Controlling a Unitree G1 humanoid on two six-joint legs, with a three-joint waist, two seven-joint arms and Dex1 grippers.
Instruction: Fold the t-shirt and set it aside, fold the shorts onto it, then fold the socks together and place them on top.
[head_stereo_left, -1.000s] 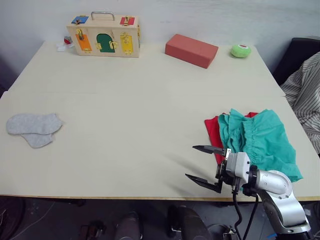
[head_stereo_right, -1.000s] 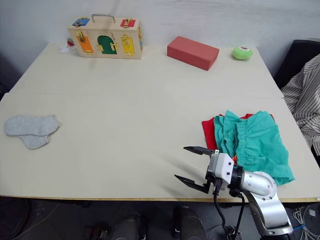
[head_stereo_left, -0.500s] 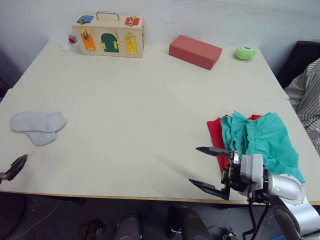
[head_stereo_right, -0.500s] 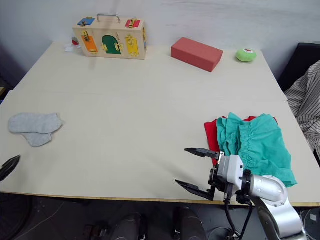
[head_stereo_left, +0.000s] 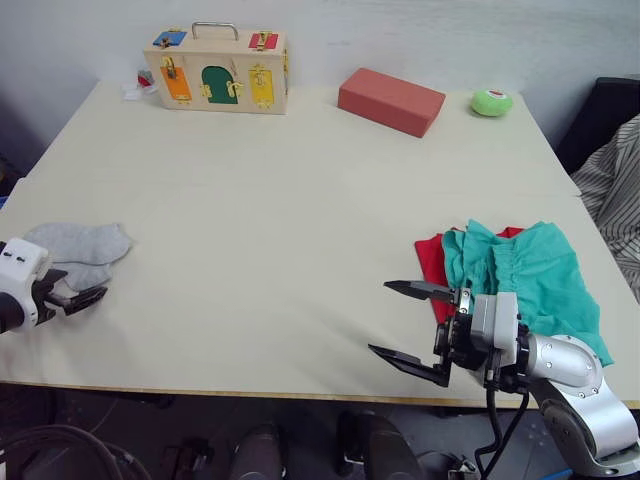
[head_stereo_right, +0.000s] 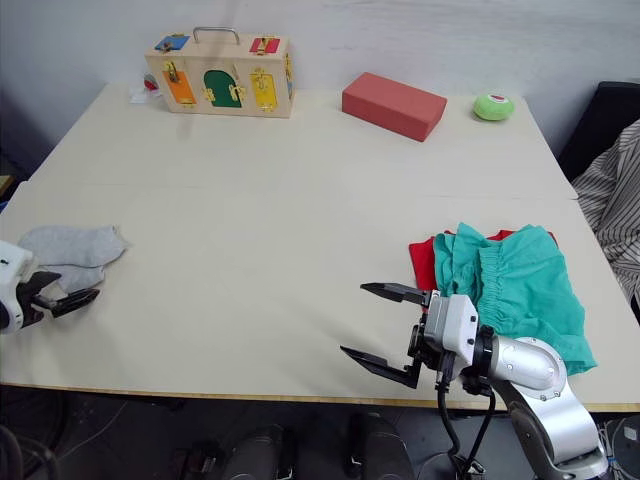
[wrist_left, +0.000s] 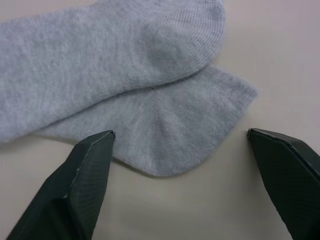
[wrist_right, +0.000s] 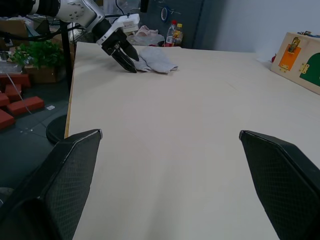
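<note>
Two light grey socks (head_stereo_left: 80, 244) lie overlapped near the table's left edge. My left gripper (head_stereo_left: 76, 288) is open just in front of them; in the left wrist view the lower sock's toe (wrist_left: 170, 125) lies between its spread fingers, untouched. The teal shorts (head_stereo_left: 525, 285) lie crumpled over the red t-shirt (head_stereo_left: 428, 266) at the front right, with only a red strip showing. My right gripper (head_stereo_left: 380, 318) hangs open and empty over bare table to the left of that pile. The right wrist view shows the left gripper (wrist_right: 122, 50) by the socks (wrist_right: 156, 60).
A wooden latch box (head_stereo_left: 217, 70), a red block (head_stereo_left: 390, 100) and a green round object (head_stereo_left: 489, 102) stand along the far edge of the table (head_stereo_left: 280, 200). Striped cloth (head_stereo_left: 615, 200) hangs off to the right, beyond the table.
My left gripper has come up from the lower left corner to the socks and now stands open at them. The right gripper has barely moved.
</note>
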